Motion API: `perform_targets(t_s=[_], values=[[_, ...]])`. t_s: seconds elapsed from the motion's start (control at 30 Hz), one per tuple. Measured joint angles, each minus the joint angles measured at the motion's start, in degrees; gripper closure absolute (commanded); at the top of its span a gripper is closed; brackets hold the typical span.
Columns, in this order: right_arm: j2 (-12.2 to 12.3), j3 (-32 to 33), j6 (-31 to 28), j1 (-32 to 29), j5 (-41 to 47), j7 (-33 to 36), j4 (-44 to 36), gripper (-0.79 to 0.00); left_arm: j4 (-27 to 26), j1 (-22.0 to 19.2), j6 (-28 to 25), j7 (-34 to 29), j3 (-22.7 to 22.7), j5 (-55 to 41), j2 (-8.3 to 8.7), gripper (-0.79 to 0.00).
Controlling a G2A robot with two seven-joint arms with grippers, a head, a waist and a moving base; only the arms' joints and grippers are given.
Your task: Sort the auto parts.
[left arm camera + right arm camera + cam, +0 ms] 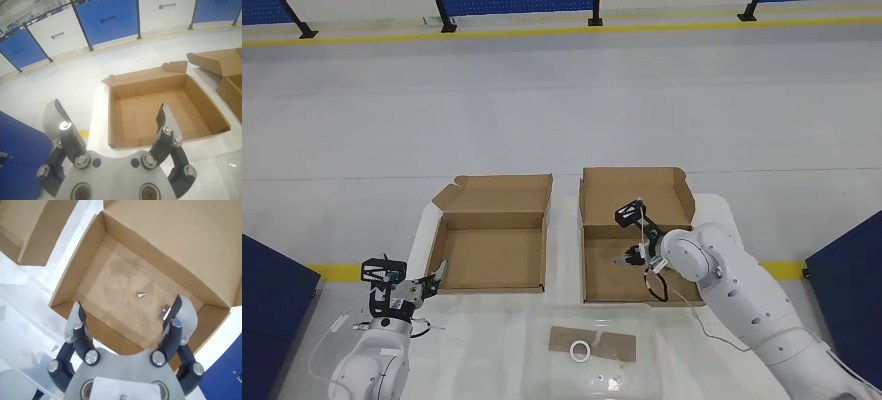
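R gripper, ribbed black pads spread wide, nothing held, hangs over a brown cardboard box. Inside lie a small stepped metal pin and a square silver part just beside one pad. L gripper, also released, sits near a second cardboard box, shallow, lid flap up.

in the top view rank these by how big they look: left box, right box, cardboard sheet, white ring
1. left box and right box: they look about alike, so not ranked
2. cardboard sheet
3. white ring
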Motion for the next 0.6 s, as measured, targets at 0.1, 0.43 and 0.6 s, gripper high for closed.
perform_targets(t_s=[0.1, 0.43, 0.6], values=[[0.0, 0.0, 0.0, 0.0, 0.0, 0.0, 0.0, -0.785, 0.0, 0.0, 0.0, 0.0, 0.0, 0.0, 0.00, -0.785], [0.6, 2.2, -8.1, -0.2, 3.6, 3.0, -6.9, -0.785, 0.0, 0.0, 0.0, 0.0, 0.0, 0.0, 0.00, -0.785], [1.2, 4.3, -14.2, 0.1, 11.4, 9.3, -12.1, -0.785, 0.0, 0.0, 0.0, 0.0, 0.0, 0.0, 0.00, -0.785]])
